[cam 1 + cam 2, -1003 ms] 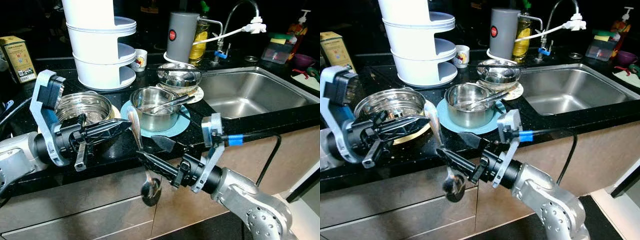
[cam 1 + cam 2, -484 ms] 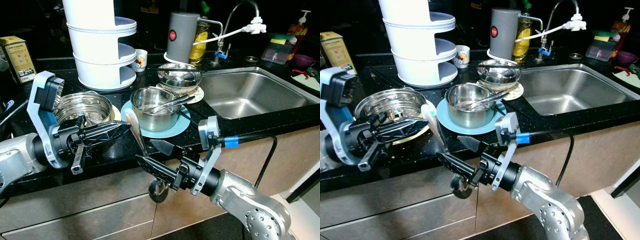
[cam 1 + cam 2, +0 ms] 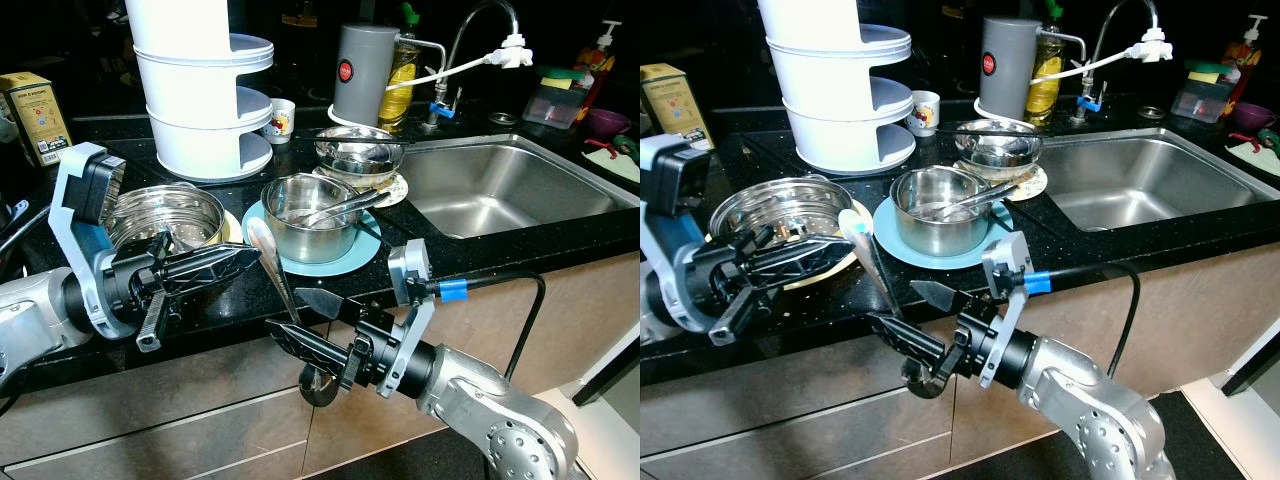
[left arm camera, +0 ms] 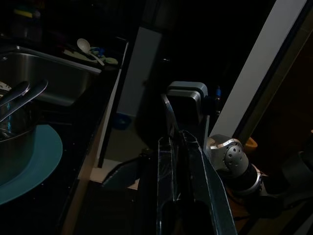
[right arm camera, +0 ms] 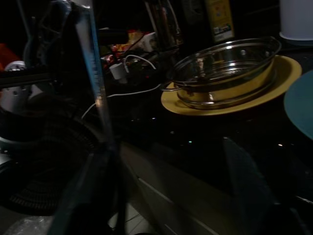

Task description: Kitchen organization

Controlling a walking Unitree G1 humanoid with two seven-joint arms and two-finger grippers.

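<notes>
Left eye view: right gripper (image 3: 300, 335) was open around the ladle (image 3: 283, 300), handle up, bowl below the worktop (image 3: 480, 235) front edge. Left gripper (image 3: 235, 262) fingers together, holding the handle. I judged a handover step; next, right must close.

**Counting what is sitting on the black counter**

Three shiny round steel vessels are standing on the counter: one wide steel steamer pan (image 3: 165, 215), one deep steel pot (image 3: 310, 215), one shallow steel bowl (image 3: 358, 152); three flat round plates are lying under them, one yellow plate (image 5: 274, 85), one light blue plate (image 3: 362, 245), one pale patterned plate (image 3: 392, 188); one white three-tier round rack (image 3: 200, 100) is standing behind; one grey cylindrical canister (image 3: 362, 72) is rising beside one yellow oil bottle (image 3: 400, 85); one small white printed cup (image 3: 282, 120) and one green-gold tea box (image 3: 35, 118) are sitting nearby; one long steel spoon (image 3: 272, 265) is showing in front.
</notes>
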